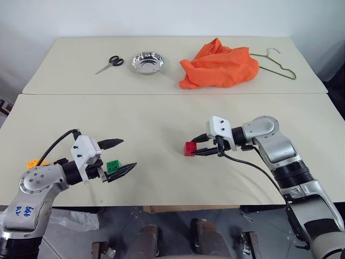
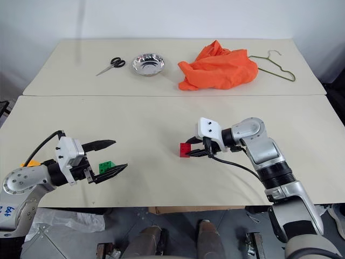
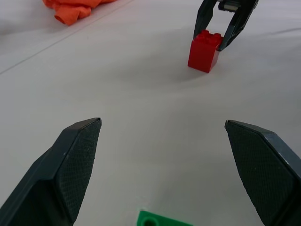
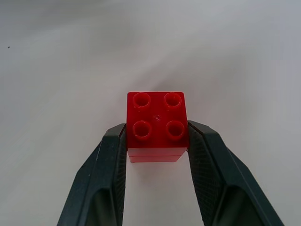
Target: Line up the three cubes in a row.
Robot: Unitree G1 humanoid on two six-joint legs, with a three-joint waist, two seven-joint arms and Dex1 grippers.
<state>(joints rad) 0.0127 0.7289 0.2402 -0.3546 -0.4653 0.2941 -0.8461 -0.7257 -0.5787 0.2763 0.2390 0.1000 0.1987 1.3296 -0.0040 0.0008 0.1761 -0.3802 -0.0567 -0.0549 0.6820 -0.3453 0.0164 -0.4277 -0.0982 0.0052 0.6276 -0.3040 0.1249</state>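
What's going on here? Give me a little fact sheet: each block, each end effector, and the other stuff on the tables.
red cube: on the near table, between the right end effector's fingers
green cube: on the table, between the open left end effector's fingers, not gripped
orange-yellow cube: near the table's left edge, behind the left arm
row: not yet formed
far table: scissors, metal bowl, orange cloth, wire hanger
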